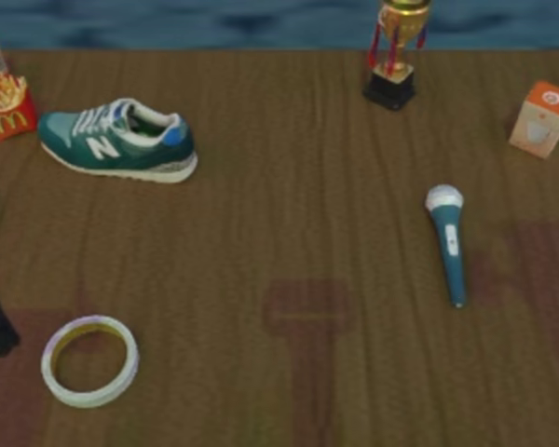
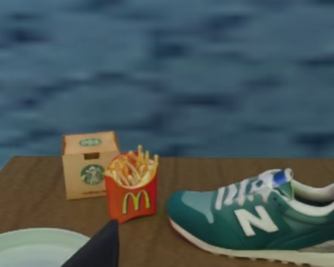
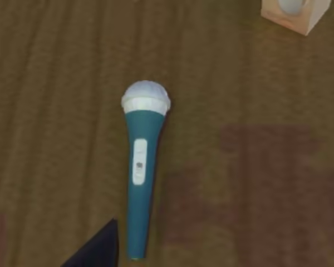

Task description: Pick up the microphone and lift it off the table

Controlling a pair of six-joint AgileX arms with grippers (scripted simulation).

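Note:
The microphone (image 1: pixel 447 244) lies flat on the table (image 1: pixel 289 223) at the right, its whitish-grey head pointing to the far side and its teal handle to the near edge. In the right wrist view the microphone (image 3: pixel 140 178) shows its full length, white switch patch up. My right gripper (image 3: pixel 158 262) hovers above the handle's tail end, open and holding nothing. Only one dark finger (image 3: pixel 99 249) shows, beside the tail and apart from it. My left gripper (image 2: pixel 156 262) is parked at the table's left edge, open and empty.
A teal sneaker (image 1: pixel 118 141) and a red fries carton (image 1: pixel 4 102) sit at the far left. A gold trophy (image 1: pixel 395 51) stands at the back. An orange-and-white box (image 1: pixel 543 118) is at the far right, a tape ring (image 1: pixel 90 360) at the near left.

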